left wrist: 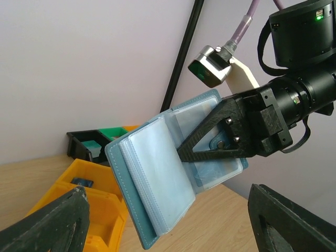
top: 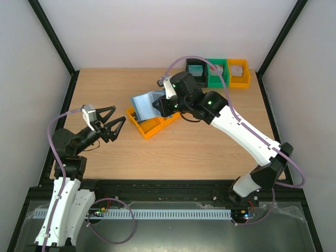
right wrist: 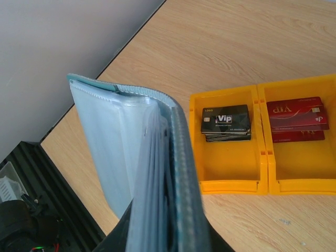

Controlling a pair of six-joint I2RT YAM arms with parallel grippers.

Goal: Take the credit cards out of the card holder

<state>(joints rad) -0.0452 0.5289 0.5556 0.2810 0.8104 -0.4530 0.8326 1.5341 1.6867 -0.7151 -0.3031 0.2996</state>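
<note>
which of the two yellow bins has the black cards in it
The yellow bin beside the blue card holder in the right wrist view holds the black cards; its neighbour holds red cards.

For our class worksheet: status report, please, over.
Left gripper open, empty. Right gripper shut on card holder, aloft. Black, red credit cards in yellow bins. Nothing blocking.

Robotics laboratory test cell. A wooden table (top: 184,157) is enclosed by plain white panels (top: 157,31) and black frame posts (top: 52,35), with two arms (top: 247,134) bolted to a black rail (top: 168,185) at its near edge and coloured bins (top: 216,83) at the back
</note>
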